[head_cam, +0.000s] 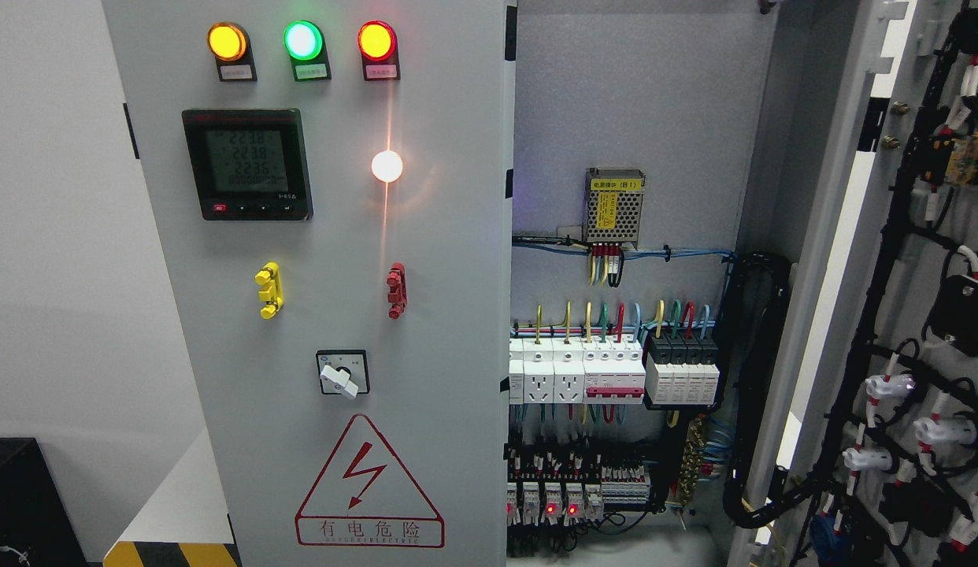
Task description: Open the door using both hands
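A grey electrical cabinet fills the head view. Its left door (450,331) hangs nearly flat toward me, shut or close to shut against the frame. It carries yellow, green and red lamps (303,41), a digital meter (247,164), a yellow handle (269,290), a red handle (396,290), a white rotary switch (339,376) and a red hazard triangle (369,488). The right door (914,315) is swung wide open, its inner side with black cabling facing me. Neither of my hands shows anywhere.
The open bay shows a power supply (613,206), rows of white breakers (576,370), black modules (682,370) and relays (552,500). A white wall lies left, with a black box (24,504) and yellow-black floor tape (174,554) at the lower left.
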### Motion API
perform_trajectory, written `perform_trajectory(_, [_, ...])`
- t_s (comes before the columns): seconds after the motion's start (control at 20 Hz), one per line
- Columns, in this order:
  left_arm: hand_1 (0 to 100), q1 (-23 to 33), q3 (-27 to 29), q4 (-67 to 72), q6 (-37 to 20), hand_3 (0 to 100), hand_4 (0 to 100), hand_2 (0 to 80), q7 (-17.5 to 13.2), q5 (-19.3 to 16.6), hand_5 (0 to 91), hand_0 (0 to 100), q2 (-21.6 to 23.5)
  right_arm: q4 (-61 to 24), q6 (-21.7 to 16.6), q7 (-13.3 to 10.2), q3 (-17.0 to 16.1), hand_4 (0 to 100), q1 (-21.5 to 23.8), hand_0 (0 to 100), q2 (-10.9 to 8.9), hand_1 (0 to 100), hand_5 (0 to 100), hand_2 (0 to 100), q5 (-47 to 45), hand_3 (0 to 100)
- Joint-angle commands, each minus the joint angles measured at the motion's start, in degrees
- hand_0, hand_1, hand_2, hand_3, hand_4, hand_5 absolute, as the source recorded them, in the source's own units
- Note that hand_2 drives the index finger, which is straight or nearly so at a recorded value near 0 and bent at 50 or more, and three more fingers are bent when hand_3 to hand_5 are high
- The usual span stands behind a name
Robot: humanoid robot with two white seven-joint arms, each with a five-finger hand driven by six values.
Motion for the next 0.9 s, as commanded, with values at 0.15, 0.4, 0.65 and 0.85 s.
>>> perform_trajectory(0.15, [0,0.62,23.32,20.88,0.01,0,0,0.0,-0.01,-19.33,0.0,0,-9.73,0.1,0.02,-0.01,0.0,0,0.0,0,0.01,0,0,0,0.04,0])
perform_trajectory(0.4, [0,1.24,24.93,20.88,-0.08,0,0,0.0,-0.01,-25.78,0.0,0,-9.73,0.01,0.02,-0.01,0.0,0,0.0,0,0.01,0,0,0,0.04,0])
perform_trajectory(0.65, [0,1.5,25.19,20.53,0.01,0,0,0.0,-0.01,-25.78,0.0,0,-9.73,0.01,0.02,0.08,0.0,0,0.0,0,0.01,0,0,0,0.05,0])
perform_trajectory(0.85, [0,1.59,25.28,20.26,0.01,0,0,0.0,0.08,-25.78,0.0,0,-9.99,0.01,0.02,-0.01,0.0,0,0.0,0,0.01,0,0,0,0.04,0])
